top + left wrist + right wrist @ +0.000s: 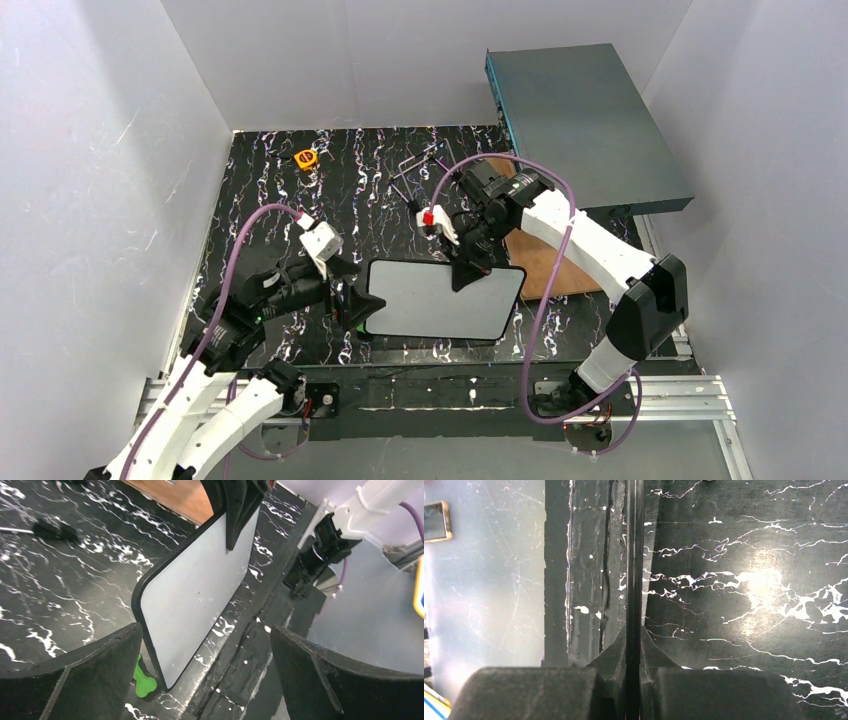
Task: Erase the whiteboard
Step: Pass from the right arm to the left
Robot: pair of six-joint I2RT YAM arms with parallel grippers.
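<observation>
You are pinching the small white board with the thin black frame [440,300] by its far edge. Part of the white face, along with the frame, is sitting in your right tool [468,272]. That tool is squeezing shut on it. The board is hanging in the air over the middle of the black surface with white streaks [260,190], close to the near edge. It is tilting with its white face looking up and toward you. I am seeing no writing on that face, so I am guessing the wiping is done, or the marks are on the other side.

Here is what I am worrying about. The board could be slipping out and flopping down if you push or twist it. It could also be falling past the near edge of the surface. Your left tool [358,302] is standing wide open and holding nothing, with the board's left corner poking in between its fingers. If you are moving it right without care, you could be knocking the board loose. A little green bone-shaped piece [144,680] is lying just beside the board's near left corner, and you could be bumping that too.

Your right arm is rising from the near right, bending at the elbow, and reaching left with the wrist pointing down onto the board. Your left arm is lying low, reaching right from the near left.
</observation>
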